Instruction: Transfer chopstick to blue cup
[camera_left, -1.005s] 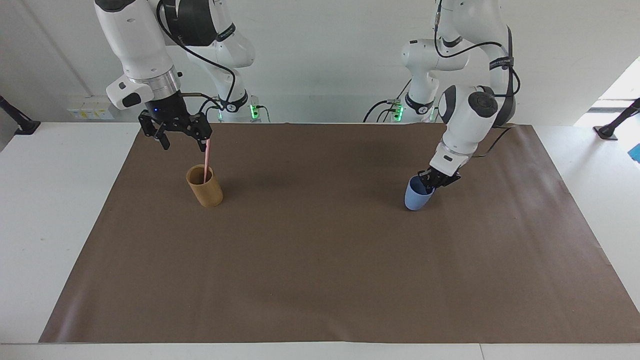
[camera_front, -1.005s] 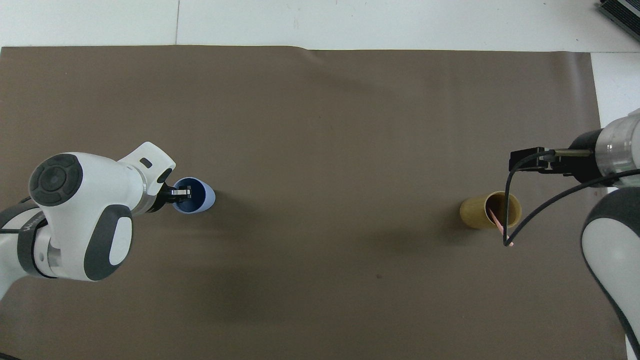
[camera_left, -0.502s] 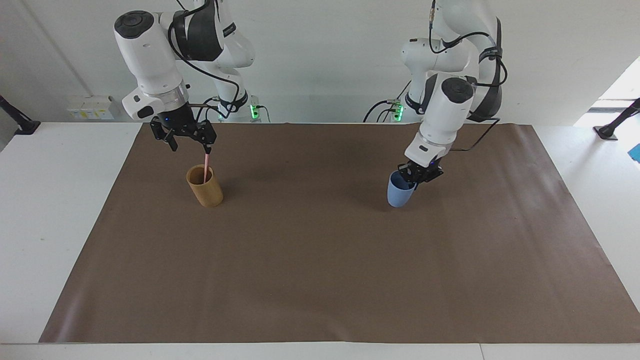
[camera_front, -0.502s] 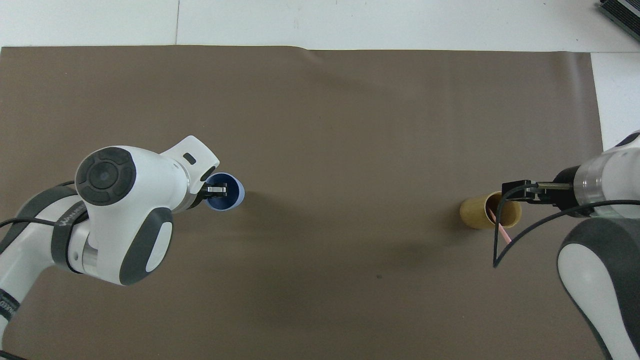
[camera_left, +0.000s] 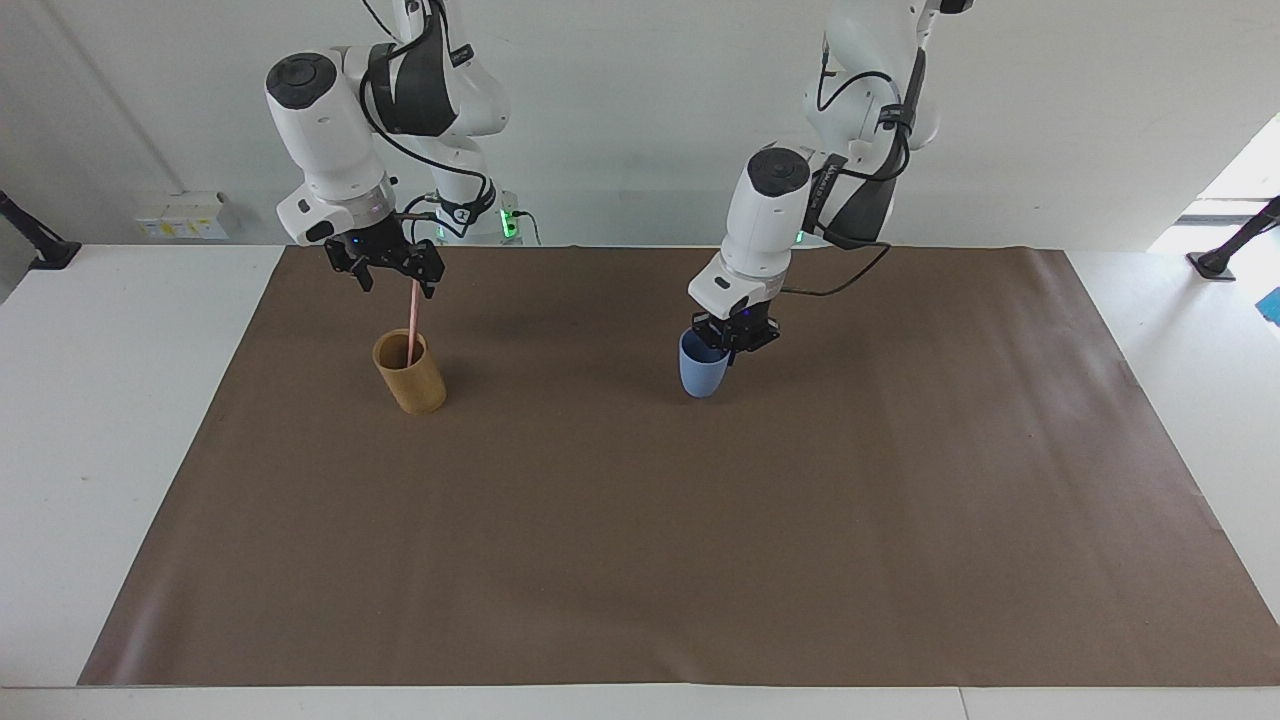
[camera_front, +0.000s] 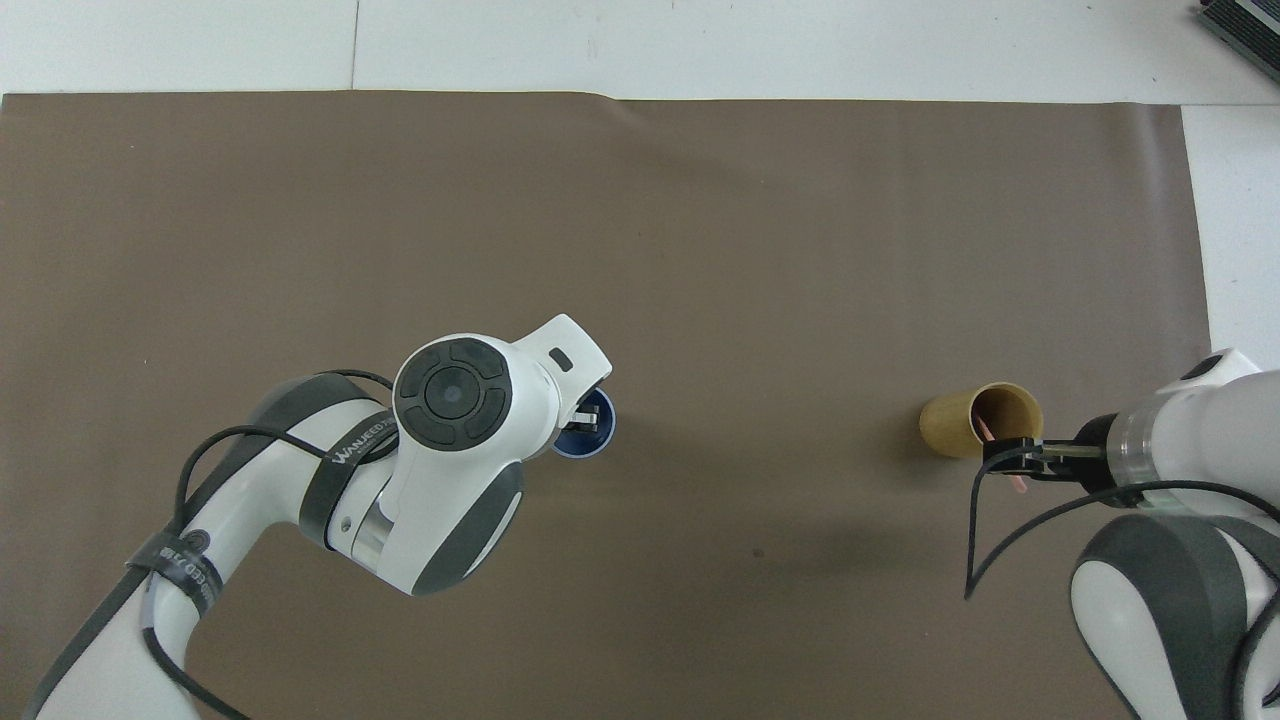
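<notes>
A light-blue cup (camera_left: 702, 375) hangs upright from my left gripper (camera_left: 727, 343), which is shut on its rim, over the middle of the brown mat. From overhead the left arm covers most of the blue cup (camera_front: 594, 443) and the left gripper (camera_front: 585, 411). A pale-pink chopstick (camera_left: 412, 322) leans in a tan cup (camera_left: 412, 385) toward the right arm's end. My right gripper (camera_left: 395, 279) stands open at the chopstick's top, which lies close by one finger. Overhead, the right gripper (camera_front: 1012, 462) is over the tan cup's (camera_front: 950, 425) robot-side rim, with the chopstick (camera_front: 988, 431) inside.
The brown mat (camera_left: 640, 560) covers most of the white table (camera_left: 100, 400). Nothing else stands on it.
My left arm has carried the blue cup along the mat toward the tan cup and kept it upright. My right gripper has shifted over the chopstick's top, staying open.
</notes>
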